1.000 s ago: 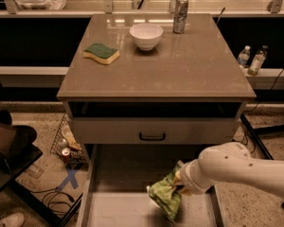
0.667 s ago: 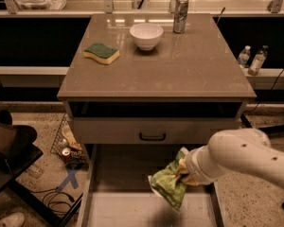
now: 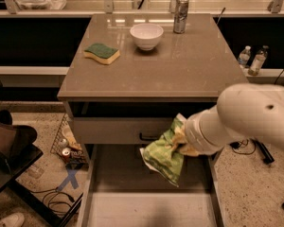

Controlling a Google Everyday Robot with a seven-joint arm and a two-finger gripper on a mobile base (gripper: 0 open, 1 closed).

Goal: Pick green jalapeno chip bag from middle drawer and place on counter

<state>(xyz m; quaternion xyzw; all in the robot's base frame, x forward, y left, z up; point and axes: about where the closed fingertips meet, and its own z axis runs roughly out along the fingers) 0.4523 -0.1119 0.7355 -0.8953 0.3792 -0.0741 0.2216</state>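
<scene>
The gripper [image 3: 181, 143], on the white arm [image 3: 248, 115] entering from the right, appears clamped on the green jalapeno chip bag [image 3: 162, 158], though foil partly hides its tips. The bag hangs above the open middle drawer [image 3: 146, 209], below the counter [image 3: 189, 67] bearing a sponge [image 3: 102, 53], bowl [image 3: 146, 35] and can [image 3: 181, 15].

gripper [image 3: 181, 141]: we see it clamped on the green jalapeno chip bag [image 3: 163, 156], up over the middle drawer [image 3: 151, 207]
counter [image 3: 180, 65]: we've got a sponge [image 3: 102, 53], bowl [image 3: 146, 35], can [image 3: 181, 14]

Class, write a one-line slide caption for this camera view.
The gripper holds the green jalapeno chip bag above the middle drawer, not yet on the counter.
</scene>
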